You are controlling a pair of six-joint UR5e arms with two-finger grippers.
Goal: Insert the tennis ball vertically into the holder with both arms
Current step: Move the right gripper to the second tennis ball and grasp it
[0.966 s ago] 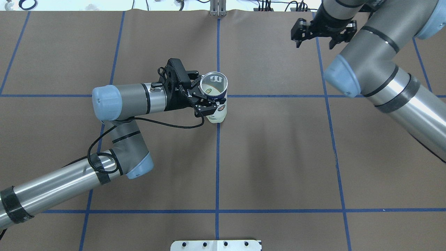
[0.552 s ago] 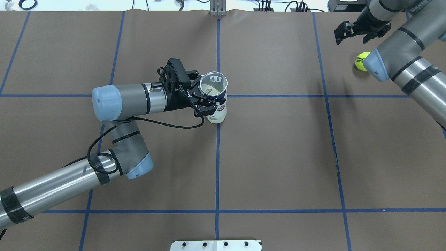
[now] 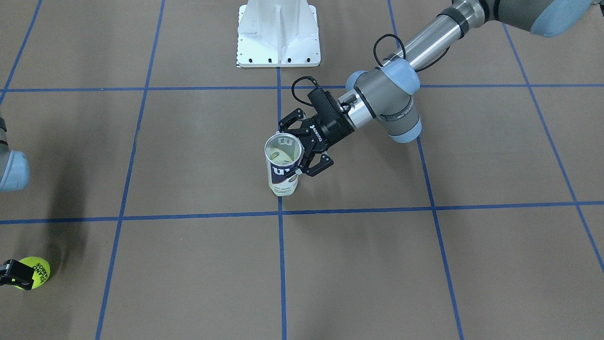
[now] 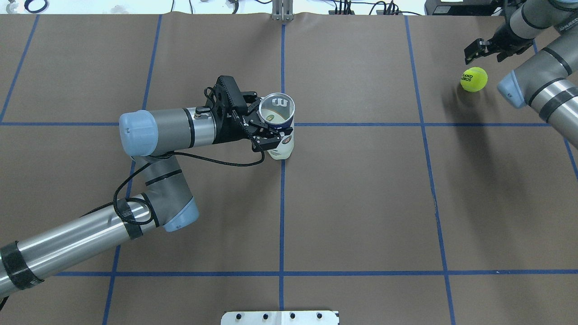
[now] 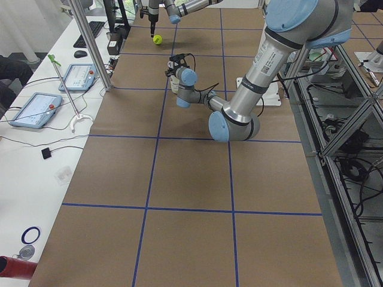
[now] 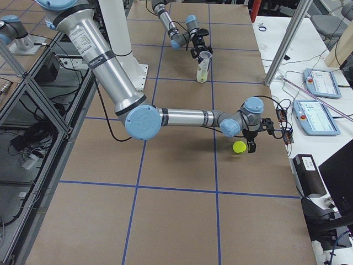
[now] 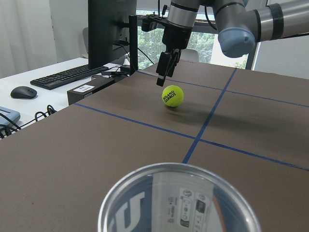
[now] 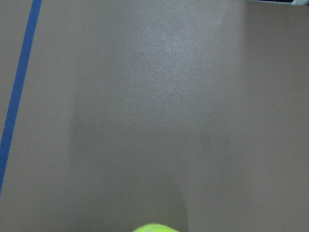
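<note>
My left gripper (image 4: 271,119) grips the Wilson tennis-ball can (image 4: 281,149), which stands upright with its mouth open, squarely between the jaws. My right gripper (image 4: 487,50) hangs with its jaws spread wide. The tennis ball (image 4: 473,79) sits on the table (image 4: 361,203) just beside them — not between them.

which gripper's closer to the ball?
Right. The right gripper hangs close beside the ball, not around it; the left gripper grips the holder mid-table, far off.

Lab w/ grid table (image 4: 361,203), pendants (image 6: 315,117)
</note>
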